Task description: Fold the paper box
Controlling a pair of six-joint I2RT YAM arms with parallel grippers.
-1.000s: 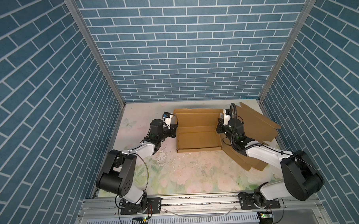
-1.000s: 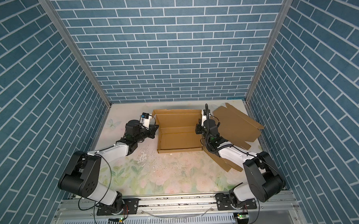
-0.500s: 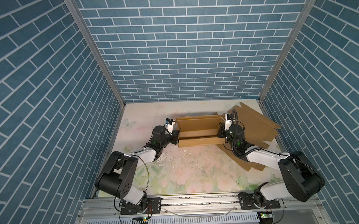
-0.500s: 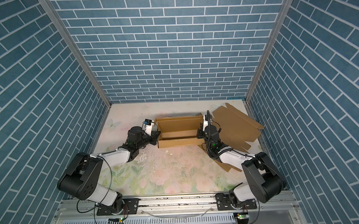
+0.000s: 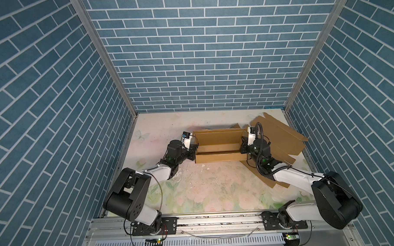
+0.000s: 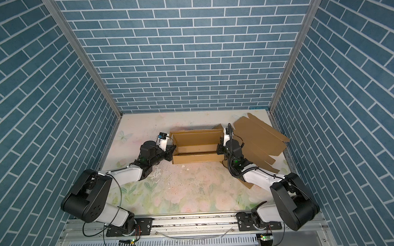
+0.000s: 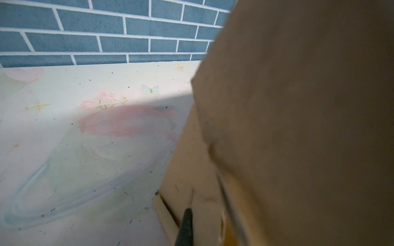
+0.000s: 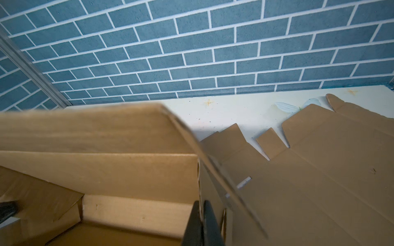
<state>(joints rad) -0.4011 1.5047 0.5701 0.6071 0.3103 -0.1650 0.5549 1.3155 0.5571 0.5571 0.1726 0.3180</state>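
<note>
The paper box [image 5: 218, 147] [image 6: 195, 148] is brown cardboard and stands open-topped in the middle of the mat in both top views. Its far panel is raised and its front wall is low. My left gripper [image 5: 194, 149] [image 6: 171, 150] is at the box's left end. In the left wrist view one dark finger [image 7: 186, 225] lies against the outside of the box wall [image 7: 298, 127]; the other finger is hidden behind the cardboard. My right gripper [image 5: 243, 146] [image 6: 218, 148] [image 8: 201, 205] is shut on the right end wall [image 8: 128, 174], one finger on each side.
A large flat cardboard sheet [image 5: 280, 138] [image 6: 259, 139] [image 8: 319, 159] lies right of the box, near the right wall. More cardboard [image 5: 269, 179] lies under my right arm. The floral mat [image 5: 205, 190] stretches toward the front rail. Brick walls enclose three sides.
Over the last second both grippers came lower and nearer with the box ends in them. The box's tall panel came down, so it looks shorter front to back.
</note>
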